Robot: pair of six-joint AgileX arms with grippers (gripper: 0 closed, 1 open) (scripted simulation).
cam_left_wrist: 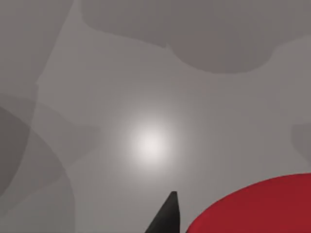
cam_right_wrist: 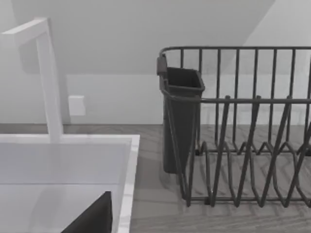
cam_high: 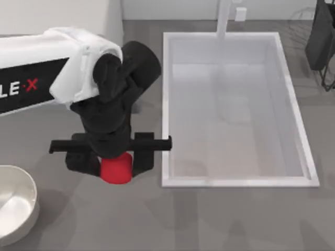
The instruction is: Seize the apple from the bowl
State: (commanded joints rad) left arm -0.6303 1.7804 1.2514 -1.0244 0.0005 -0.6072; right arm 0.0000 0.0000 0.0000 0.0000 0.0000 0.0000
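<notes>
Just left of sink (cam_high: 293,180), near its front corner: left gripper (cam_high: 115,166) holds apple (cam_high: 115,170) clamped between 2 fingers, well right of bowl (cam_high: 29,194). Risk: shallow grip on rounded fruit, slip and drop onto table, roll away. Right arm parked by rack (cam_right_wrist: 243,145).

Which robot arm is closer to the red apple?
Left. Its gripper holds the apple between its jaws, right of the bowl. The right arm is far off near the dish rack.
</notes>
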